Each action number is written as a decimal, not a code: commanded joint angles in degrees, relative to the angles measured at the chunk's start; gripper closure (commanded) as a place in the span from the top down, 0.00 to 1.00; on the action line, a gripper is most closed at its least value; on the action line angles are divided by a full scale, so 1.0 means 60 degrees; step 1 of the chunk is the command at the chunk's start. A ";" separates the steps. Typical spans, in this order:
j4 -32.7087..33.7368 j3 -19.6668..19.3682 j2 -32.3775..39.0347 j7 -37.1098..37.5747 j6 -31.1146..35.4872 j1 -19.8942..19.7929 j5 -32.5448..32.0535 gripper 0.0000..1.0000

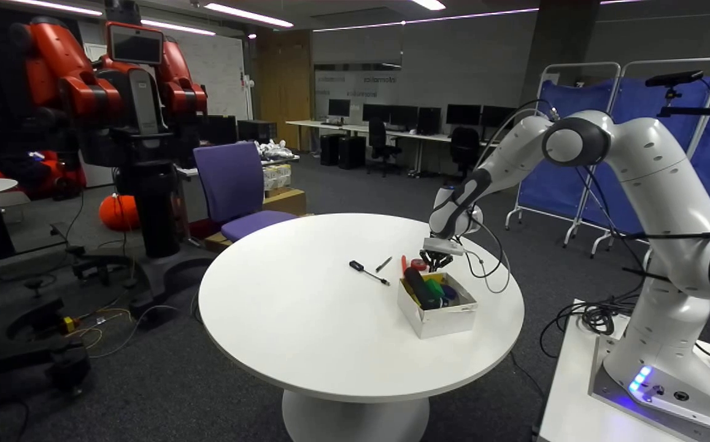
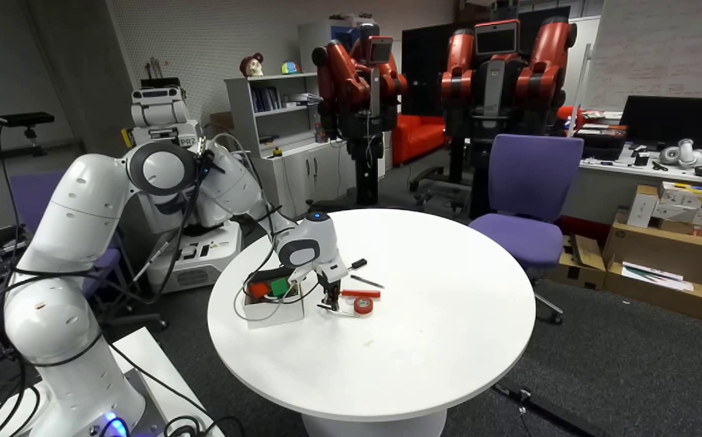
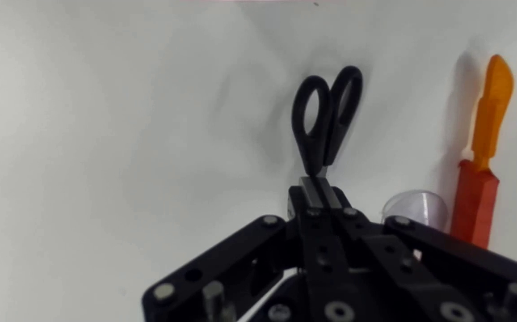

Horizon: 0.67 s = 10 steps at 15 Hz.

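Here, your gripper (image 3: pixel 315 181) pinches one pair of black-handled scissors (image 3: pixel 324 125) jutting ahead of it, their blade end hidden in the wrist view. To its right there, it partly covers one red-and-orange knife-shaped item (image 3: pixel 482 145) and one clear round shape (image 3: pixel 414 208), hard to identify. One red tape roll (image 2: pixel 363 311) and one white box (image 1: pixel 447 322) sit beside it in both exterior views.

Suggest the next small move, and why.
I'd try a slight straight lift: the hand is shut right at the scissors, and the wrist view shows they're gripped between its jaws. A small lift would probably bring them along.
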 commanded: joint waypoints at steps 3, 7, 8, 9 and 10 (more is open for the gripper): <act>-0.1182 -0.0028 -0.2059 0.0115 -0.0033 0.0388 -0.0209 0.00; -0.1847 0.0084 -0.3425 0.0164 -0.0040 0.0530 -0.0309 0.00; -0.2016 0.0119 -0.3757 0.0208 -0.0052 0.0554 -0.0361 0.00; -0.2204 0.0166 -0.4108 0.0234 -0.0063 0.0573 -0.0427 0.00; -0.2404 0.0214 -0.4430 0.0273 -0.0136 0.0612 -0.0534 0.00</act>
